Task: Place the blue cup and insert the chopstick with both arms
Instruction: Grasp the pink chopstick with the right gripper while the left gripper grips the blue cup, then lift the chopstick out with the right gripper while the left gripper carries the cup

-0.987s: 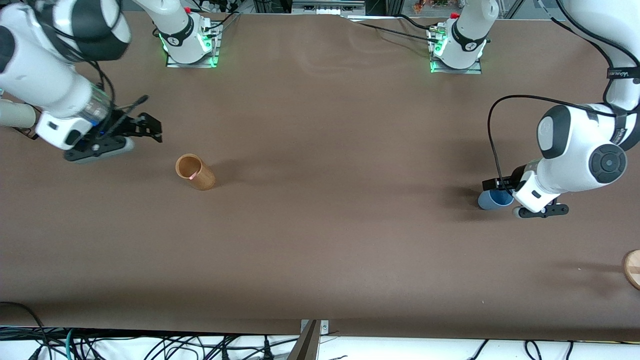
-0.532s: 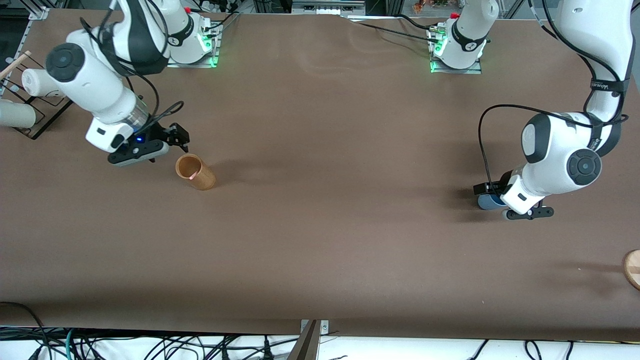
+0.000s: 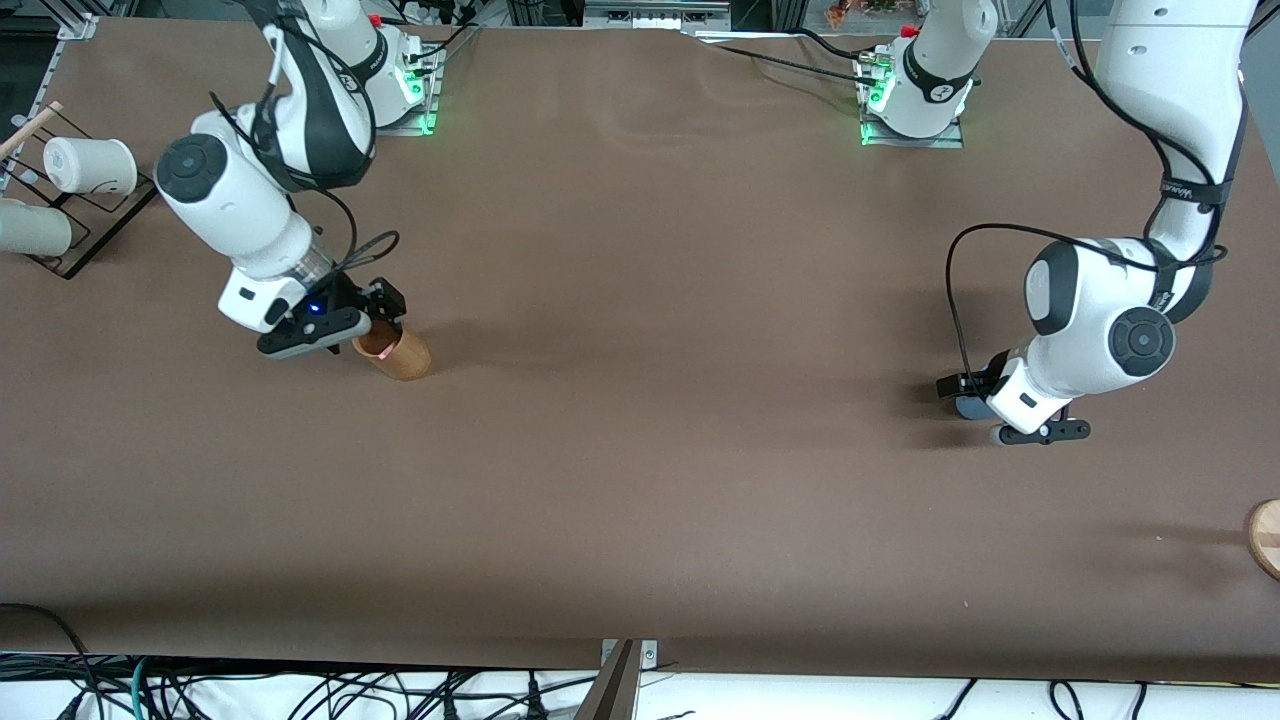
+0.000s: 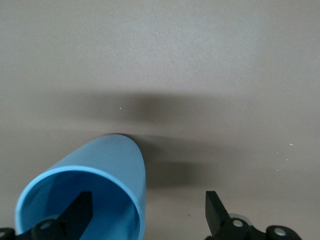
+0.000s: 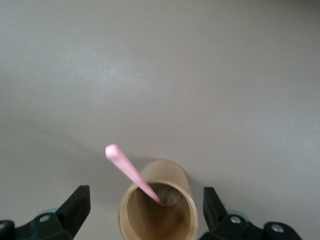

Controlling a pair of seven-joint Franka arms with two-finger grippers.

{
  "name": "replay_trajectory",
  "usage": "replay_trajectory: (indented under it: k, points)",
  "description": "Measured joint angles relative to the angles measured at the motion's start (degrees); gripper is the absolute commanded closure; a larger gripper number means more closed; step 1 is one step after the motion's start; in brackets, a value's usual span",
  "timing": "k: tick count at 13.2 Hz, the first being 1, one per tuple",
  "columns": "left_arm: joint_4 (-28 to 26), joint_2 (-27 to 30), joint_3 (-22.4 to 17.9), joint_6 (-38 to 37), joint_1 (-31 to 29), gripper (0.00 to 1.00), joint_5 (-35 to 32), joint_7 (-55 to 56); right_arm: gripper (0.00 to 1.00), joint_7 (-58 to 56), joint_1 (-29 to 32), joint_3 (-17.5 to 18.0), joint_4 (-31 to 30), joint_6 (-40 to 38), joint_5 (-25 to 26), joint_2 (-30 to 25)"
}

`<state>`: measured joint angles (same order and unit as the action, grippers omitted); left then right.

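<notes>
The right gripper (image 3: 385,305) had come down from out near the right arm's end of the table (image 3: 640,450) and now hung just over the mouth of the wooden cup (image 3: 395,350); in the right wrist view its fingers stood spread wide on either side of that cup (image 5: 159,210), gripping nothing; the chopstick (image 5: 134,175) leaned inside the cup, its pink tip rising above the rim. That approach suggested the right arm was lining up to pull the chopstick out, a grasp not yet made.

The left gripper (image 3: 962,390) had shifted a little toward the middle of the table, coming down at the blue cup (image 3: 968,406), which stood on the table near the left arm's end and was mostly hidden under the wrist in the front view; in the left wrist view 1 finger (image 4: 80,210) sat inside the blue cup (image 4: 95,195) and the other outside its wall, the jaws parted and not yet pinching the wall. I judged this as the final closing-in before a rim grasp, so the cup's placing had not begun.

Counted: 2 arms, 2 grippers, 1 blue cup, 1 wooden cup, 1 chopstick; 2 pale cylinders (image 3: 90,165) lay on a rack at the table's edge by the right arm's end; 1 round wooden piece (image 3: 1265,537) showed at the edge by the left arm's end, nearer the front camera.
</notes>
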<state>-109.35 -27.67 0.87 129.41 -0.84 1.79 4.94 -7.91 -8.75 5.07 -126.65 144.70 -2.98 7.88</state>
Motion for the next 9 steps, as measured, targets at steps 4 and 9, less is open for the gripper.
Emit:
replay_trajectory:
  k: [4,9]
  points:
    - [0.0,-0.4,0.0,0.2,0.0,1.0,-1.9,0.0,0.07,0.0,-0.7,0.1,0.0,4.7,0.0,4.0]
    - [0.2,-0.4,0.0,0.0,0.0,1.0,-1.9,0.0,0.45,-0.3,-0.7,0.1,0.0,5.1,0.1,4.7]
